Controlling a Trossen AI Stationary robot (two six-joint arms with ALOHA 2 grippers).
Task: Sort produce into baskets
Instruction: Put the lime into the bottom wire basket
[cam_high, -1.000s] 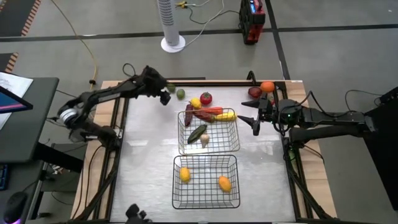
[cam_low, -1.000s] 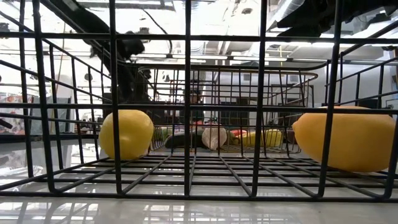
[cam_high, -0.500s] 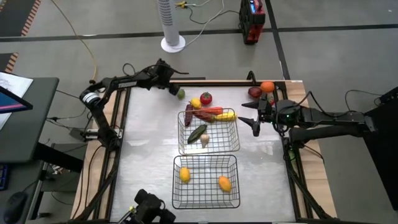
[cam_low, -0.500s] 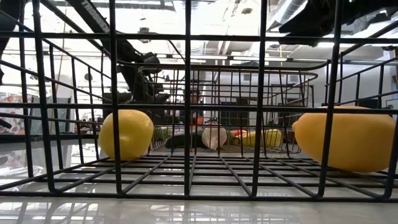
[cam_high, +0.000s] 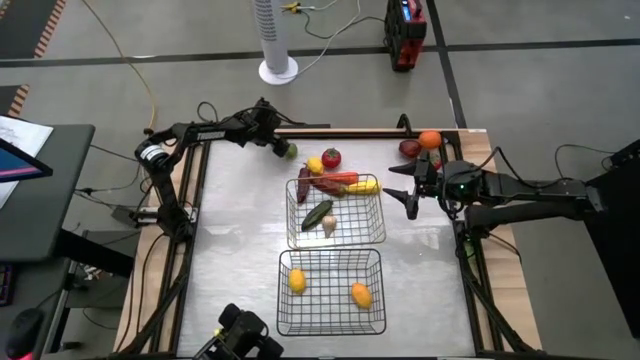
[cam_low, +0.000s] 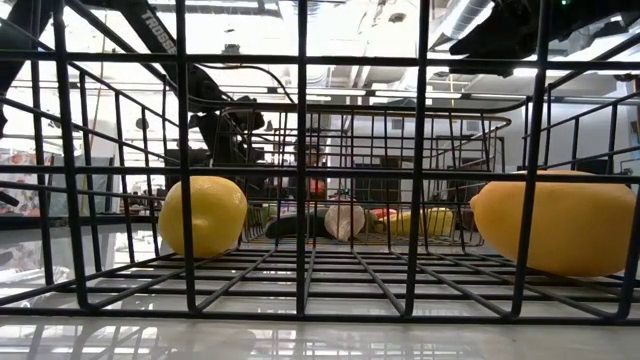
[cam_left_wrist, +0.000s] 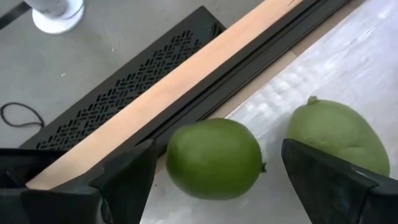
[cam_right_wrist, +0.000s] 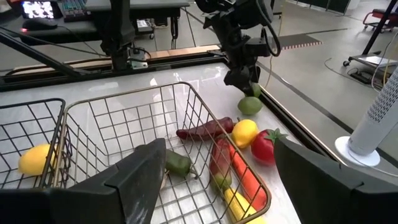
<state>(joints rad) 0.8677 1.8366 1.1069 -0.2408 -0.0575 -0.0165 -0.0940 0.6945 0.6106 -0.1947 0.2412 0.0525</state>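
Near basket (cam_high: 331, 291), at the near edge of the worktop (cam_high: 240, 260): two yellow lemons (cam_high: 297, 281). Far basket (cam_high: 335, 211), at mid-worktop: cucumber (cam_high: 318, 214), garlic (cam_high: 329, 227), dark red pepper (cam_high: 303, 186), red pepper (cam_high: 335, 180) and corn (cam_high: 362, 186).

Right gripper (cam_high: 408, 190): fingers spread, nothing held, positioned beside the far basket toward the right edge.

Far edge: lemon (cam_high: 314, 165) and tomato (cam_high: 331, 157) just beyond the far basket. Left gripper (cam_left_wrist: 214, 180): fingers fully spread, either side of a lime (cam_left_wrist: 214, 158) on the worktop, not gripping it. A second lime (cam_left_wrist: 339, 134) lies just beside.

Far right corner: apple (cam_high: 409, 148) and orange (cam_high: 429, 139).
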